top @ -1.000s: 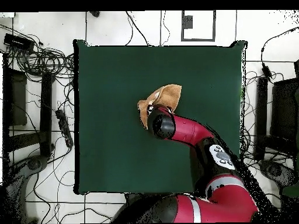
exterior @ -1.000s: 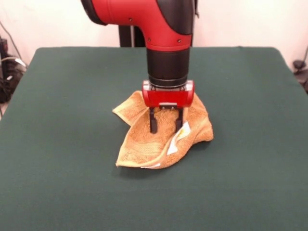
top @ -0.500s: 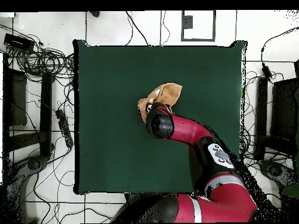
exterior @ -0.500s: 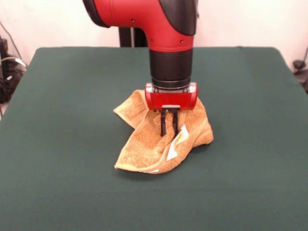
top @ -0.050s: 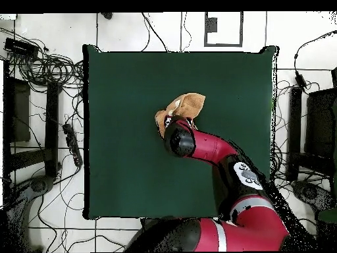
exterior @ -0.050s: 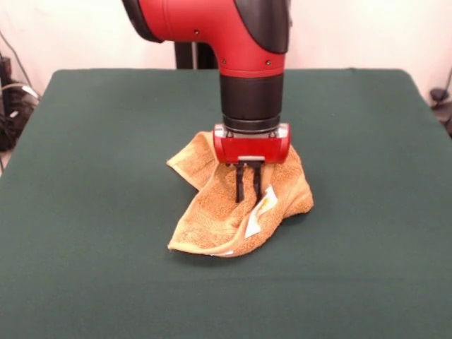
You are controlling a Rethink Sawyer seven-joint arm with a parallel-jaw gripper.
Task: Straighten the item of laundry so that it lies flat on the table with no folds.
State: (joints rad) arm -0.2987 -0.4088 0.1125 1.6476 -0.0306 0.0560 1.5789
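The towel (exterior @ -0.050s: 236,201) lies crumpled and folded over itself near the middle of the surface (exterior @ -0.050s: 92,268), its white label (exterior @ -0.050s: 258,212) facing up. The hand (exterior @ -0.050s: 248,192) stands directly over the towel, fingers drawn narrow, pinching a ridge of cloth. Risk: the pinch may gather several layers, so lifting would drag the folds along rather than open them.

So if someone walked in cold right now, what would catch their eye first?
The big red and black arm coming straight down over mid-table, its hand pinched shut on a ridge of the towel. Next, the orange-tan towel itself, crumpled and folded over with its white label showing, bright against the dark green table.
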